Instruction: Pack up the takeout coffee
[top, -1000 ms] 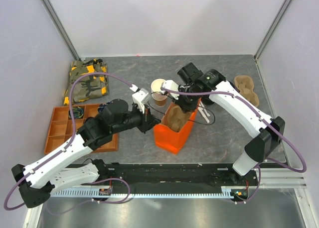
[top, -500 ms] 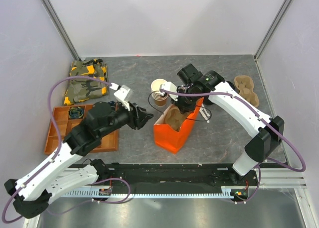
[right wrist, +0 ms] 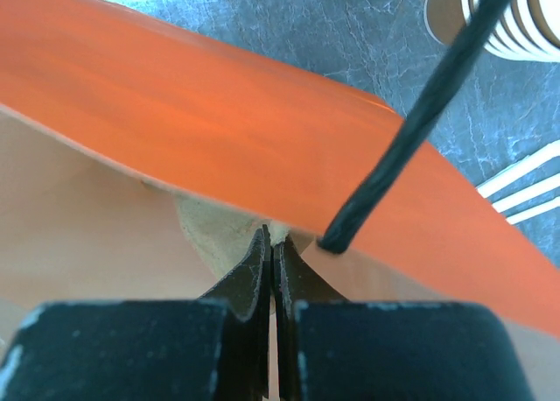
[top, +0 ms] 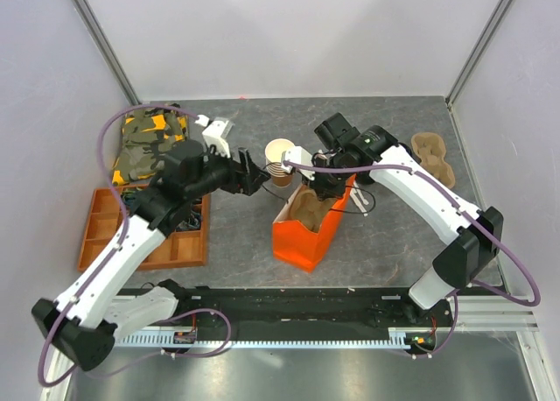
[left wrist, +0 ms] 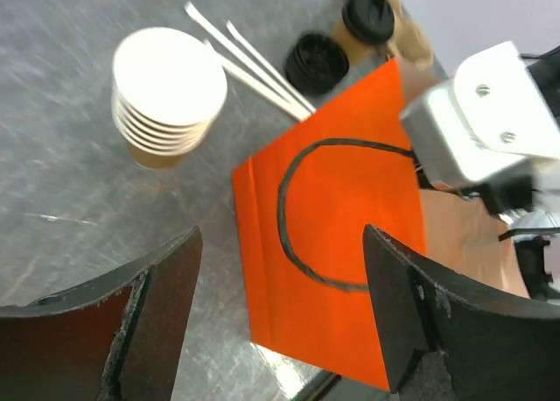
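tool on the left (left wrist: 280,243) gapes empty near orange bag (top: 302,239), right tool (right wrist: 269,239) clamped on its rim.

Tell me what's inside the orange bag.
Inside the orange bag a tan pulp cup carrier shows. Whatever lies beneath it, down to the bag's floor, is covered. The takeout coffee is outside, past the bag.

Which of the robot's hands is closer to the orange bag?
Right. The right hand is closed on the orange bag's top rim, pinching it. The left hand is open and apart from the bag, hovering to its left near the stack of cups.
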